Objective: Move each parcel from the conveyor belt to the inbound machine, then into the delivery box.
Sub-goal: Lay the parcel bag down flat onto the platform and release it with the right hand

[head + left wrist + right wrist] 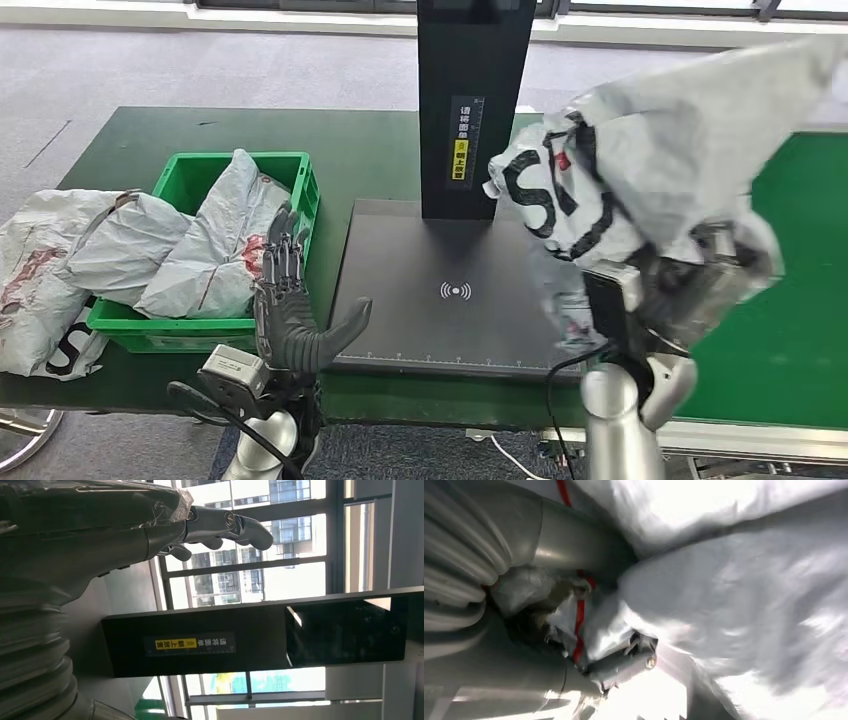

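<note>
R hand clamped on grey parcel right of scanner plate; L hand empty, fingers apart

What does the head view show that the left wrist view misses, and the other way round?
Only the head view shows the green crate with grey parcels in it, more parcels beside it on the green table, the scanner's flat black plate, and the right hand holding a raised grey parcel to the right of that plate.

Only the left wrist view shows windows with buildings outside.

Both show the left hand open, fingers apart, and the machine's black column with its yellow label.
</note>
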